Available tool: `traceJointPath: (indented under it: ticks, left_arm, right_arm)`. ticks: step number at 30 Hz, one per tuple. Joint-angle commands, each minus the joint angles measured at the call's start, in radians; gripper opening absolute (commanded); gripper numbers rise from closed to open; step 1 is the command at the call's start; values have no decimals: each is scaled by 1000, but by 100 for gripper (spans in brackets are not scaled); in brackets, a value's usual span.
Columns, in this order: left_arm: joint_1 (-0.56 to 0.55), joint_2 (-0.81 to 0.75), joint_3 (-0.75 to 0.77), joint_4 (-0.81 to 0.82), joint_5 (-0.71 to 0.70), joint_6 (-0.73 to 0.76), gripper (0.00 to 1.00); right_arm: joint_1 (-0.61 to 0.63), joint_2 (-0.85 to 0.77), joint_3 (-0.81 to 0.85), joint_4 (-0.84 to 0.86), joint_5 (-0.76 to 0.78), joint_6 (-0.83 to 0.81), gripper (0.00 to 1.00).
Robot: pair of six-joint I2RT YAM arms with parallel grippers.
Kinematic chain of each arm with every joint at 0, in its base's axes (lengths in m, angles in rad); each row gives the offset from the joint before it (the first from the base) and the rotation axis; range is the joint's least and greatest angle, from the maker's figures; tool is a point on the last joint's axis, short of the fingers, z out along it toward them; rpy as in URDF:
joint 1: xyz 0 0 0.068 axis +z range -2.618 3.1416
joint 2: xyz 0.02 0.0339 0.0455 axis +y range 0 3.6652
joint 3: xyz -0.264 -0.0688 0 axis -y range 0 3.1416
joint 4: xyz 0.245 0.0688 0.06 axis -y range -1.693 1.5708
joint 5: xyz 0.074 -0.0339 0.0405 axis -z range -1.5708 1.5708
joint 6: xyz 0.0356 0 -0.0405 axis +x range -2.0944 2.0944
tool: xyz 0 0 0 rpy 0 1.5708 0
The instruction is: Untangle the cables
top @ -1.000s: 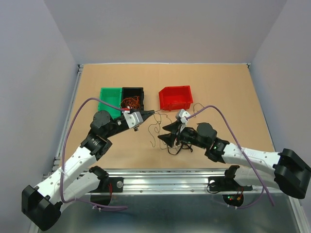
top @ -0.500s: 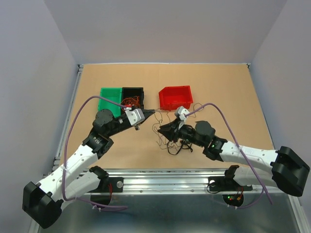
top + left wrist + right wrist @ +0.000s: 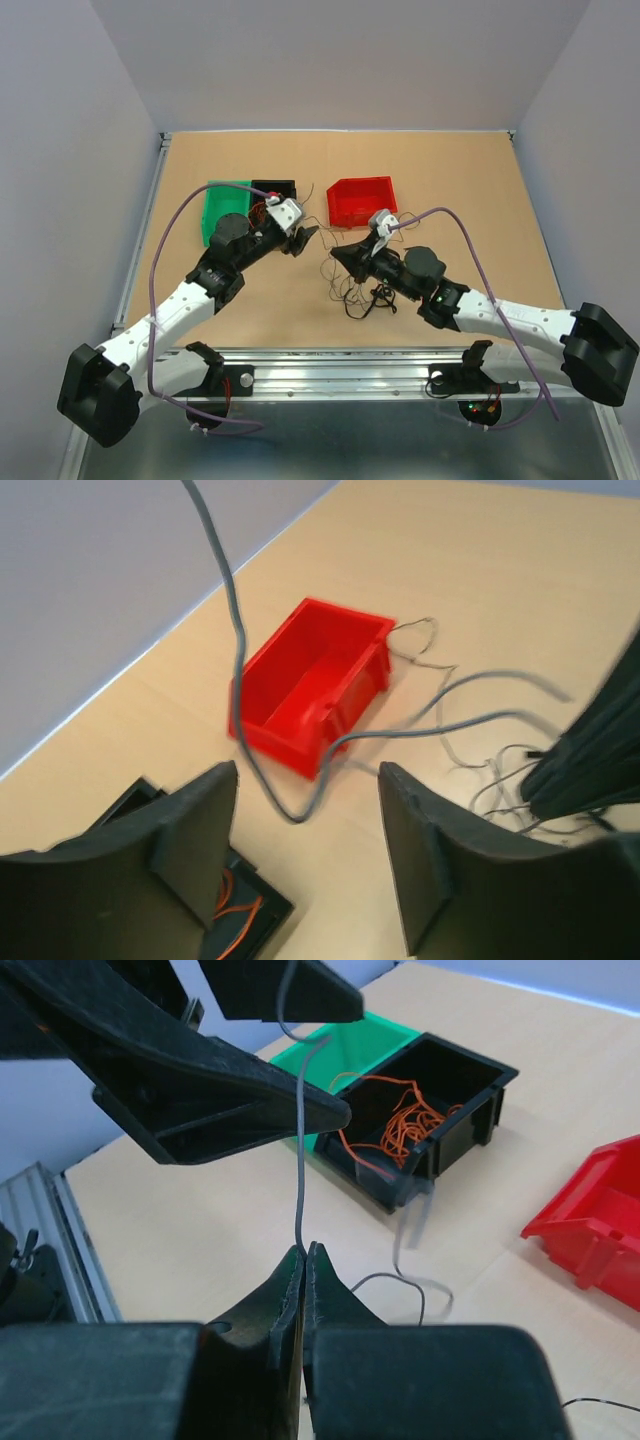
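A loose tangle of thin dark cables (image 3: 366,295) lies on the table between the arms. One grey cable (image 3: 301,1150) rises from my right gripper (image 3: 304,1249), which is shut on it; in the top view this gripper (image 3: 334,256) is at the tangle's left edge. My left gripper (image 3: 306,238) stands open just beyond, with its fingers (image 3: 210,1075) on either side of the strand's upper end. In the left wrist view the same grey cable (image 3: 238,670) hangs loose in front of the open left gripper (image 3: 305,845), touching neither finger. Orange cables (image 3: 400,1125) fill the black bin (image 3: 472,1072).
A green bin (image 3: 220,200) and the black bin (image 3: 276,187) stand side by side at the back left. A red bin (image 3: 362,201) sits behind the tangle, with a wire trailing past its right corner. Aluminium rails run along the table's near and left edges.
My left gripper has opened, let go of the grey cable and shifted back toward the black bin. My right gripper has moved toward the back and shut on that cable.
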Motion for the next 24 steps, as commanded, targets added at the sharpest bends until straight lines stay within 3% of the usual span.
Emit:
traceJointPath:
  ticks: [1,5,9,13,24]
  left_arm:
    - [44,-4,56,77,-140,-50,77]
    - [86,-13,43,124,-313,-99,87]
    - [96,-8,41,138,-377,-119,88]
    - [101,-7,33,160,-377,-118,88]
    - [107,7,24,172,-360,-113,88]
  right_arm:
    - [-1,-32,91,14,105,11,1]
    - [-1,-20,179,-41,194,10,0]
    - [-1,33,295,-105,252,-29,0]
    - [-2,85,484,-170,300,-78,1]
    - [-5,214,801,-184,372,-223,1]
